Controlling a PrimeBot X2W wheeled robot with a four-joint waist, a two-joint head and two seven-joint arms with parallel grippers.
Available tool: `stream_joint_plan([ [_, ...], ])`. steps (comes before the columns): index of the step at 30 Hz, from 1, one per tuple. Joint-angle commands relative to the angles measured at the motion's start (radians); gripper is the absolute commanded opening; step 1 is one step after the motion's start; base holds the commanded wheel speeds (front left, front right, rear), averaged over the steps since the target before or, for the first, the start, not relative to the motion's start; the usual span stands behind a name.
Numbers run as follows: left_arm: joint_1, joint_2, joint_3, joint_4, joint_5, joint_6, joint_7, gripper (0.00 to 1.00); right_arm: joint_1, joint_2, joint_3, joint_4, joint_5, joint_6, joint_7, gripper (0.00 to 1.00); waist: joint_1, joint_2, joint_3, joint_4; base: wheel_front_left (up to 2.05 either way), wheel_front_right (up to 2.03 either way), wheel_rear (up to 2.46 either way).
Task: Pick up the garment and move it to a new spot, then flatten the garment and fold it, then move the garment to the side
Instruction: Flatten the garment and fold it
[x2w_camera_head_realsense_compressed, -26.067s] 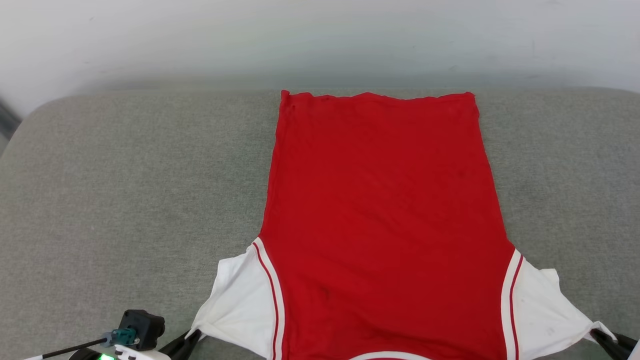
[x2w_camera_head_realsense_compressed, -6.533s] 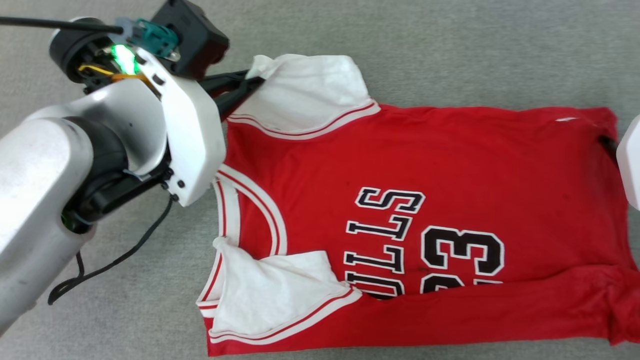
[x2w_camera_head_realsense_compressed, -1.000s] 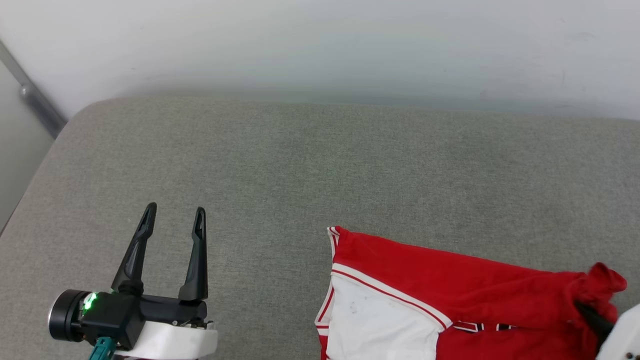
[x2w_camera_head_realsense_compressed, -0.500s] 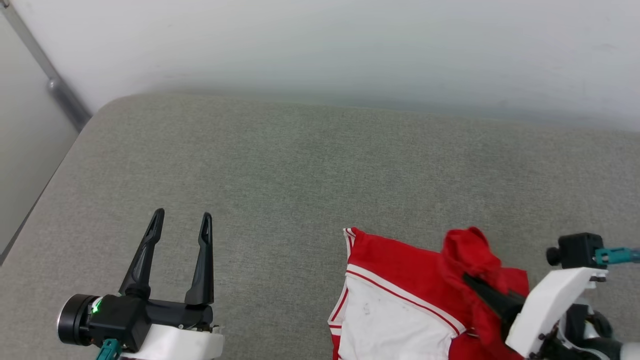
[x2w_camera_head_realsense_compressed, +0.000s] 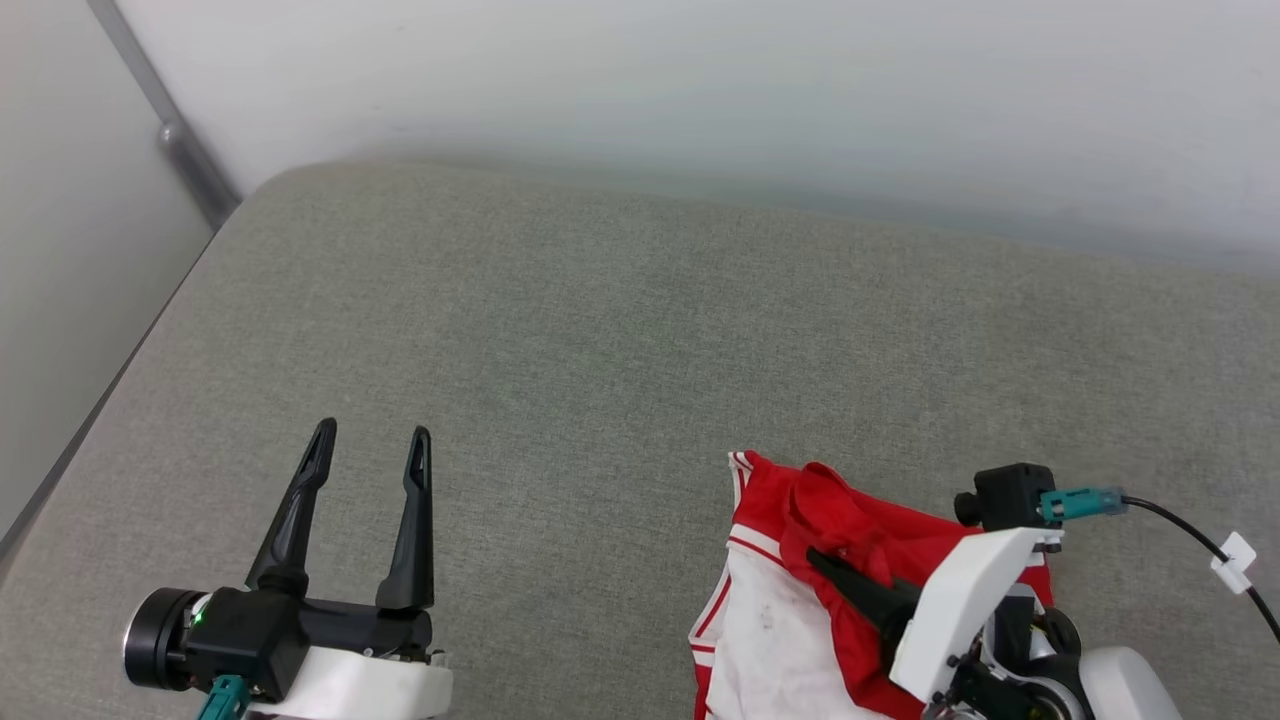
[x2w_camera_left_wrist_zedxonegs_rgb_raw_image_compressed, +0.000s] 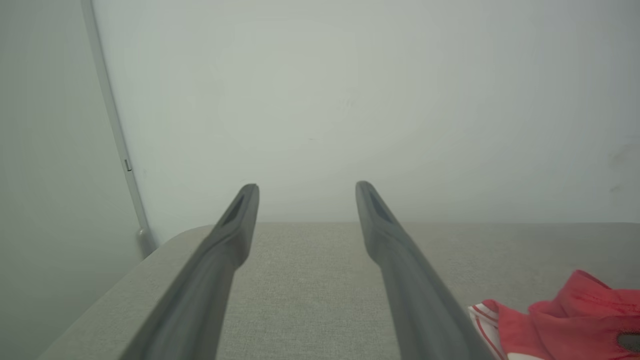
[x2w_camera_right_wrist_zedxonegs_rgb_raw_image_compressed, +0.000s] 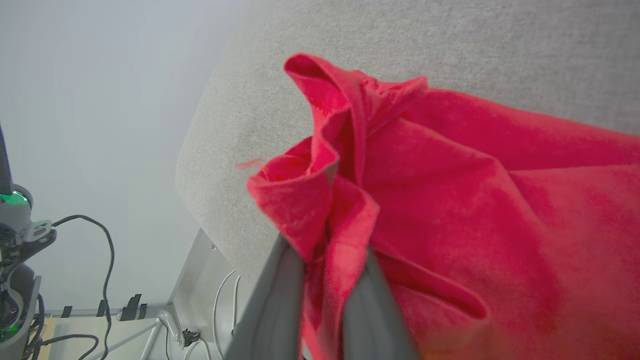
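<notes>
- Red cloth of the garment (x2w_camera_head_realsense_compressed: 850, 525) is bunched between the jaws of the right gripper (x2w_camera_head_realsense_compressed: 815, 556), which stand narrow and pinch a fold of it.
- The garment lies crumpled on the near right part of the cushion (x2w_camera_head_realsense_compressed: 640, 330), with red folds over a white sleeve (x2w_camera_head_realsense_compressed: 760, 640) that has striped trim.
- The left gripper (x2w_camera_head_realsense_compressed: 372, 430) hangs over the cushion's near left part, jaws wide with nothing between them, well apart from the garment.
- The head view takes in both grippers and the white sleeve together.
- The left wrist view looks low across the cushion to the wall (x2w_camera_left_wrist_zedxonegs_rgb_raw_image_compressed: 350, 100) behind it. A pale strip (x2w_camera_left_wrist_zedxonegs_rgb_raw_image_compressed: 117, 150) runs up by the cushion's far left corner, and an edge of the garment sits at the lower right.
- The right wrist view is close. Red folds wrap over the jaw tips and hide them. Past the cushion's rounded edge it shows cables (x2w_camera_right_wrist_zedxonegs_rgb_raw_image_compressed: 105, 260) and a metal frame (x2w_camera_right_wrist_zedxonegs_rgb_raw_image_compressed: 170, 310) below.
</notes>
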Motion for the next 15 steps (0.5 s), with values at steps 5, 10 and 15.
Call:
stream_joint_plan([
  [5,-0.010,-0.001,0.008,0.001,-0.003,-0.001,-0.002,1.00,-0.041,0.002,0.051,0.057,-0.019,0.000,-0.063,1.00,0.0000,0.0000,0.013,0.011,0.00,0.00,0.00],
  [10,-0.016,-0.002,0.025,0.004,-0.008,-0.001,-0.002,1.00,-0.058,0.001,0.115,0.051,0.003,0.000,-0.083,1.00,0.0000,0.0000,0.009,0.005,0.00,0.00,0.00],
  [15,-0.010,-0.003,0.025,0.005,-0.008,-0.002,-0.002,1.00,-0.080,0.001,0.113,0.023,-0.072,0.000,-0.093,1.00,0.0000,0.0000,-0.008,-0.018,0.00,0.00,0.00],
])
